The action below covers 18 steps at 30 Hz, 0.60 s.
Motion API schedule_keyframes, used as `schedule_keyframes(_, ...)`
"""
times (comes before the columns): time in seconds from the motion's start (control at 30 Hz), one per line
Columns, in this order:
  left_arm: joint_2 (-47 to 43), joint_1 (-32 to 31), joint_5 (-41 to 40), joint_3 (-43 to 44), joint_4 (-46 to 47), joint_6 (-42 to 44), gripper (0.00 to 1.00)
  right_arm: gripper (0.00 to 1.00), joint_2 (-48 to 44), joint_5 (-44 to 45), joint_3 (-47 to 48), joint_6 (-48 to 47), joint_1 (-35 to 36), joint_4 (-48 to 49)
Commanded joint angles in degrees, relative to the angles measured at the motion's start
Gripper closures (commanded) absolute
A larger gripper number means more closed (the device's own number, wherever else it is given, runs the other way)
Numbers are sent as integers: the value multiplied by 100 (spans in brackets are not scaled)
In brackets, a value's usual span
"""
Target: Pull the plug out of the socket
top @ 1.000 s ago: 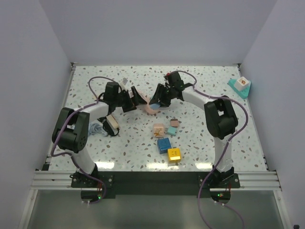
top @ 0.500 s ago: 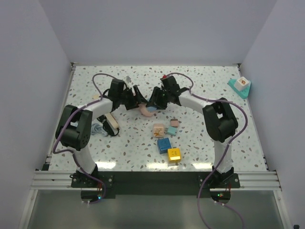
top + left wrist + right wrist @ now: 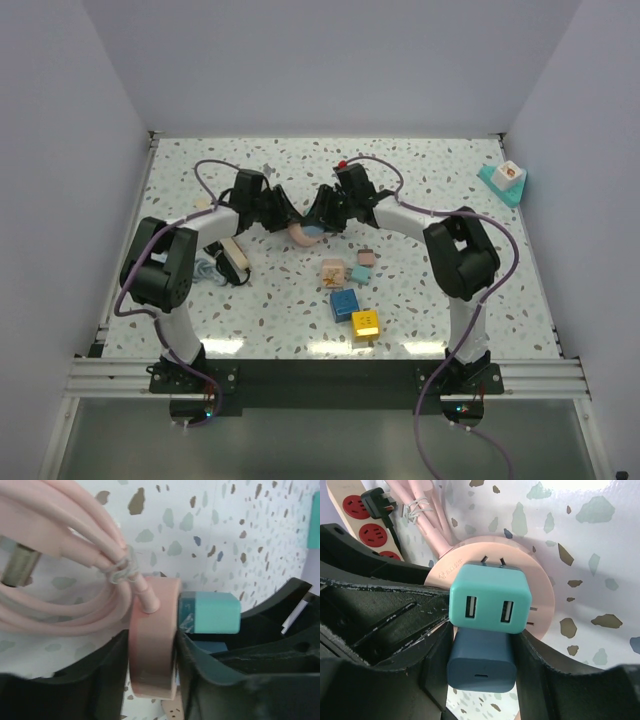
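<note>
The left gripper holds a pink round socket [image 3: 540, 595], the right one the blue charger; the black plug [image 3: 376, 500] sits on the cream power strip [image 3: 365, 530], away from them.
The left gripper [image 3: 151, 650] is closed on the pink round socket, one finger on each flat face. The right gripper [image 3: 482, 652] clamps the blue charger [image 3: 481, 660] from both sides, with the teal charger [image 3: 490, 597] just above its fingers. The black plug lies beyond this gripper's left finger, well apart from it; whether its pins are fully in is hard to see.
</note>
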Motion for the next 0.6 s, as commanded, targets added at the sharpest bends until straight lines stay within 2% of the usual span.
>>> schedule_keyframes(0.0, 98, -63, -5, -124, 334, -80, 59, 100, -538, -678, 26, 230, 133, 762)
schedule_keyframes(0.03, 98, -72, -4, -124, 343, -71, 75, 99, -546, -686, 34, 222, 132, 762)
schedule_keyframes(0.07, 90, -72, 4, -124, 343, -63, 82, 95, -546, -695, 60, 213, 132, 744)
schedule_keyframes(0.1, 90, -72, -22, -133, 325, -63, 88, 82, -564, -704, 78, 178, 132, 674)
schedule_keyframes(0.13, 72, -72, -39, -142, 290, -36, 98, 76, -573, -704, 104, 169, 141, 648)
schedule_keyframes(0.17, 72, -72, -66, -159, 273, -19, 100, 67, -573, -669, 122, 108, 133, 586)
schedule_keyframes(0.2, 46, -72, -101, -168, 255, -1, 100, 47, -634, -599, 148, 64, 132, 342)
schedule_keyframes(0.3, -24, -72, -215, -230, 202, 104, 100, 29, -800, -206, 228, -165, 106, -141)
schedule_keyframes(0.33, -42, -72, -241, -247, 202, 157, 100, 20, -836, -116, 245, -217, 80, -274)
schedule_keyframes(0.43, -130, -63, -347, -300, -26, 254, 100, 7, -933, 174, 280, -297, -69, -538)
schedule_keyframes(0.57, -183, -72, -347, -300, -53, 298, 100, 8, -714, 350, 701, -621, -175, -995)
